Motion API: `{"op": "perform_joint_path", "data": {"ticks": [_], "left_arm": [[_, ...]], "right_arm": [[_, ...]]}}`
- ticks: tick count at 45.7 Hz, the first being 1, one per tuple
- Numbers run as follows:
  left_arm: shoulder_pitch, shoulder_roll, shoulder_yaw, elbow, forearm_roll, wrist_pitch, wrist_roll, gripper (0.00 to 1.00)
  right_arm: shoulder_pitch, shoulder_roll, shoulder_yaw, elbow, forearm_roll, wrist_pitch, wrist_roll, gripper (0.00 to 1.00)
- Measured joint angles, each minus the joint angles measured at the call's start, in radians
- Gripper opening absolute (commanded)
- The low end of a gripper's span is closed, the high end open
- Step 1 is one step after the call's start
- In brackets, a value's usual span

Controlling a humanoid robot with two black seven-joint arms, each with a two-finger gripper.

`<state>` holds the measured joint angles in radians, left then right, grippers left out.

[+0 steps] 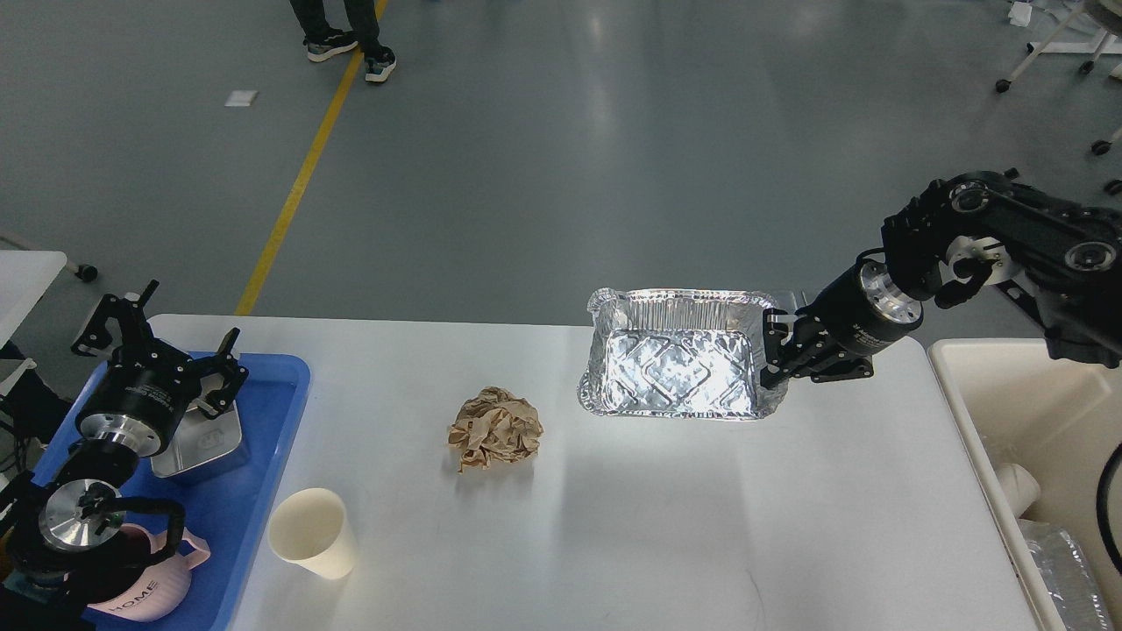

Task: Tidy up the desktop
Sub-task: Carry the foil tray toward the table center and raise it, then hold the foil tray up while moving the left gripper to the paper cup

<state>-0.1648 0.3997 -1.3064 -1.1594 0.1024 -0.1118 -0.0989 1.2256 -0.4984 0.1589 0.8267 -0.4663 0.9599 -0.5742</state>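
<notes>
Desktop [657, 526] filling the foreground, paper cup [314, 533] near its front left. Further back, crumpled brown paper [495, 428] at centre. Beyond, foil tray [679, 364] near the far edge, right gripper [775, 355] clamped on its right rim. Left gripper [166, 337] spread wide above the blue tray [263, 473].
</notes>
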Motion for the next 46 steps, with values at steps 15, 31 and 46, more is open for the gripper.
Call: {"op": "perform_joint_path", "data": {"ticks": [15,31,46], "left_arm": [[0.002,-0.007,0.009,0.001,0.003,0.075,-0.006,0.97],[0.002,0.019,0.029,-0.012,0.009,0.085,0.003,0.94],[-0.040,0.273,0.248,-0.074,0.024,0.094,0.085,0.94]], "right_arm": [[-0.024,-0.010,0.077,-0.041,0.147,0.000,0.003,0.00],[-0.048,-0.006,0.113,-0.038,0.156,0.000,0.002,0.00],[-0.060,0.000,0.113,-0.033,0.149,0.000,0.002,0.00]]}}
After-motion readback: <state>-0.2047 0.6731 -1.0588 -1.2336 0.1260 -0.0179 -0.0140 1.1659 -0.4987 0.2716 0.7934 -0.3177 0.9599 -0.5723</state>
